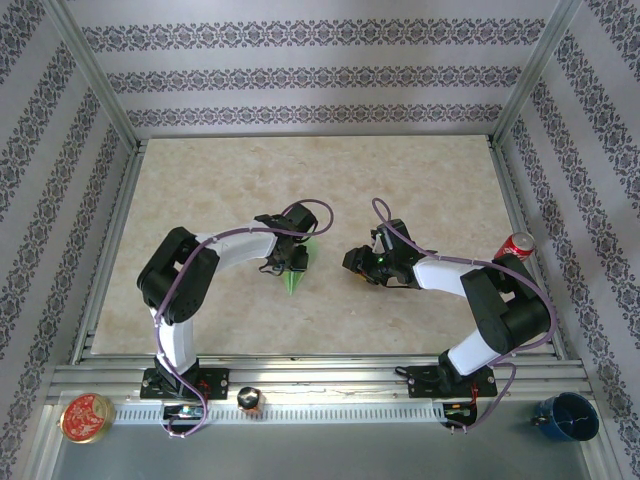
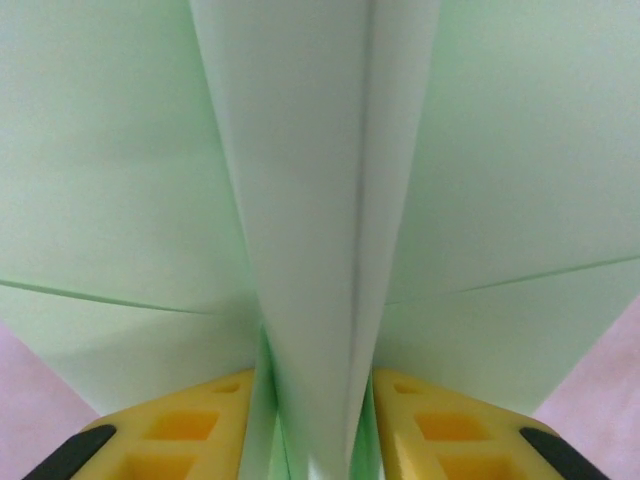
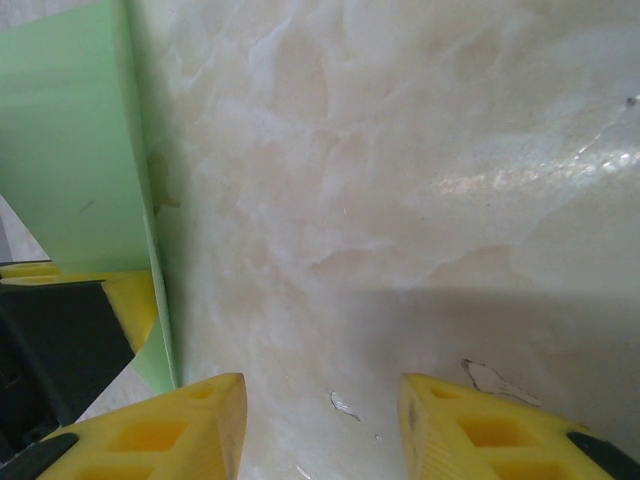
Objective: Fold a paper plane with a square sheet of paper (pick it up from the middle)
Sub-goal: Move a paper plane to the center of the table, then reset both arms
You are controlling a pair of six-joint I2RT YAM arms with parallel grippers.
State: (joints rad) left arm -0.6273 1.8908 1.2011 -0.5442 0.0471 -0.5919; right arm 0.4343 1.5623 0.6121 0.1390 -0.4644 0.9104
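Observation:
The paper plane [image 1: 293, 278] is a pale-green folded dart lying on its spread wings in the middle of the table, under my left gripper [image 1: 297, 256]. In the left wrist view its central fold [image 2: 310, 200] rises between the yellow fingers [image 2: 190, 430] and the wings spread to both sides. My left gripper [image 2: 315, 425] is open a little, with thin gaps beside the fold. My right gripper [image 1: 356, 262] is to the right of the plane, apart from it. In the right wrist view the right gripper [image 3: 322, 425] is open over bare table, with the plane's wing [image 3: 75, 170] at the left edge.
A red can [image 1: 517, 245] stands at the table's right edge by the right arm. On the near rail are a red round tin [image 1: 86, 417], a small dark object [image 1: 249, 400] and a blue cup [image 1: 566, 416]. Marbled tabletop [image 3: 400, 200] lies below the right gripper.

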